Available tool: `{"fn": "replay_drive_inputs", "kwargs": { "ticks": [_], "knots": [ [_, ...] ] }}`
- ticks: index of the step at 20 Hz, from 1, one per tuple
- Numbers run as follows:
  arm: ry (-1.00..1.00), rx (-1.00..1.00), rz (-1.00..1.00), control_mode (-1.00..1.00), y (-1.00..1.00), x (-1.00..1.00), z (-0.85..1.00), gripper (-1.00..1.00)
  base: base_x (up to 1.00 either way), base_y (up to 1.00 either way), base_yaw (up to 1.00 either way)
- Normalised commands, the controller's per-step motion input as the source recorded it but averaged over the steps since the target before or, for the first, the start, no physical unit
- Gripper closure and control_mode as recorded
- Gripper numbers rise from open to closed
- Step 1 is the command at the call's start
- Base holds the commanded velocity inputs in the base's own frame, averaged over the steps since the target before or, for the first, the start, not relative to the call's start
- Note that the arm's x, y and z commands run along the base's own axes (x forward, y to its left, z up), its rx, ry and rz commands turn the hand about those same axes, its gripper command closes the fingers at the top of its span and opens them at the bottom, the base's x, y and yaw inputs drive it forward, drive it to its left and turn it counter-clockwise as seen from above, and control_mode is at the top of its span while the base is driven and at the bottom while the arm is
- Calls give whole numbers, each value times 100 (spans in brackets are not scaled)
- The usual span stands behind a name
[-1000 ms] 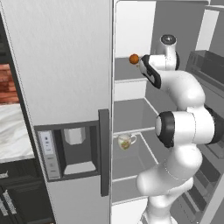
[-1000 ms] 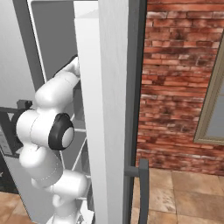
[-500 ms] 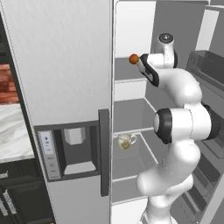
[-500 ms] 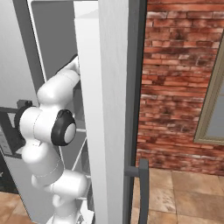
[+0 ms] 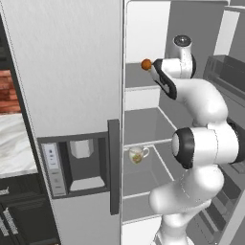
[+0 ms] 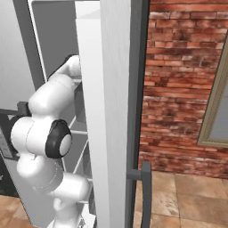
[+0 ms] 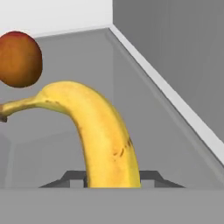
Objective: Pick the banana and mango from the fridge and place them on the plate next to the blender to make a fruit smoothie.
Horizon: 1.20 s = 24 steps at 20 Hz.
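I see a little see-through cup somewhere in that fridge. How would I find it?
Start at the tall grey fridge with its right side open. Go down past the upper shelf, where the mango sits, to the second glass shelf below it. The clear handled cup stands alone there towards the back, behind the dark door handle.
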Motion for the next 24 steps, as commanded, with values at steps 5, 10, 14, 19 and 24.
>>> {"fn": "replay_drive_inputs", "kwargs": {
  "ticks": [5,10,14,19,24],
  "knots": [
    [-15,0,0,-100,42,-86,0,100,0,0,0],
    [-5,3,2,-100,14,-100,15,100,0,0,0],
    [0,1,11,-100,32,-100,24,100,0,0,0],
    [3,0,10,-100,40,-100,12,100,0,0,0],
    [8,0,8,-100,11,-100,-17,100,0,0,0]
  ]
}}
